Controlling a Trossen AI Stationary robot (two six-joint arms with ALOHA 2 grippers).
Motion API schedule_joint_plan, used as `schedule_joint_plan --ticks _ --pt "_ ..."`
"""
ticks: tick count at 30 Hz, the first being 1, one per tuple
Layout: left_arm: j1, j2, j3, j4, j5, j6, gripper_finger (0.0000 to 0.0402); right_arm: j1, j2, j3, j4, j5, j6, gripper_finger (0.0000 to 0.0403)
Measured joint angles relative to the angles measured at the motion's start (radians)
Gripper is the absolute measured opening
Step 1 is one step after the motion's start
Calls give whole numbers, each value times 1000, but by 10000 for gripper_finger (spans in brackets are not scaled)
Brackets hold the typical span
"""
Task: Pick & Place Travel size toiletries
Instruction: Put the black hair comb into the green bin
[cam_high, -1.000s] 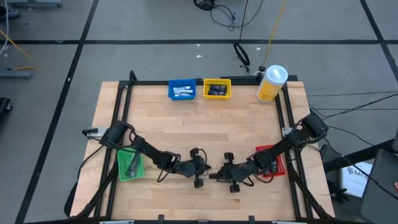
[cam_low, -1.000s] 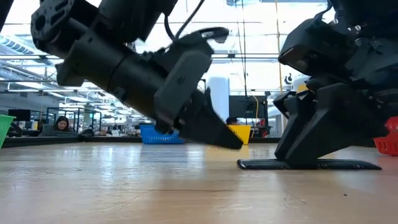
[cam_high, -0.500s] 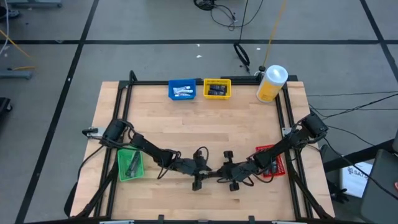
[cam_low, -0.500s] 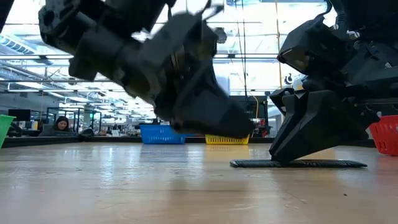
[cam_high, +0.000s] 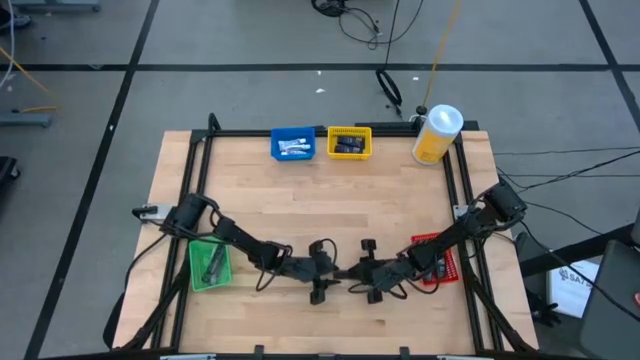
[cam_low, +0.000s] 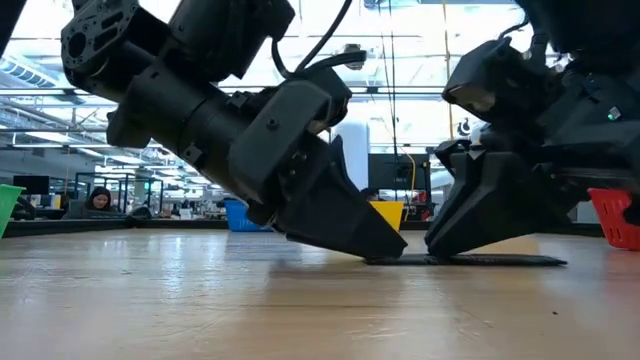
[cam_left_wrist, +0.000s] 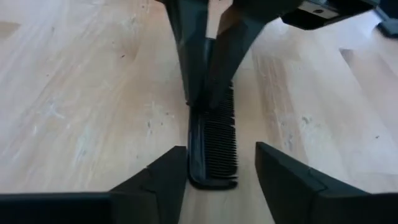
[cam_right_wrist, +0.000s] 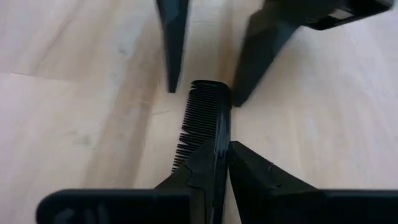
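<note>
Low centre of the high view, right gripper (cam_high: 352, 277) pinches comb (cam_left_wrist: 213, 140), left gripper (cam_left_wrist: 214, 180) open astride its free end: handover step; left likely closes next.

A black comb (cam_left_wrist: 212, 144) lies flat on the pale wooden counter (cam_left_wrist: 81, 118), teeth turned to one side. The left claw (cam_left_wrist: 216, 180) has its two dark fingers spread, one on each side of the comb's near end. Partway along, the right claw (cam_left_wrist: 208, 68) pinches the comb.
</note>
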Motion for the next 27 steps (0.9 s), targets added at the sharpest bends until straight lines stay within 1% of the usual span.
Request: schedule_joint_plan --ticks 3,9,13,16,20,22,25,27 --pt "-5 0 1 -39 -13 20 161 -1 1 -1 16 27 -2 38" --pt "-2 0 2 -70 -50 18 102 0 -3 -1 67 28 -45 38" --pt "1 -1 2 -82 -54 25 72 0 -43 -1 69 29 -59 38" --pt "1 -1 1 -76 -66 57 52 0 -97 0 51 27 -32 45" --pt "0 -19 0 -94 -88 106 25 0 -175 1 -60 26 36 74" --pt "-3 -32 -2 -111 -118 128 10 0 -204 1 -120 26 87 94" --pt "-14 -72 -3 -165 -209 158 3 -1 -222 0 -203 26 175 128" --pt "-25 -101 -6 -220 -283 164 7 -6 -219 -20 -200 21 237 149"
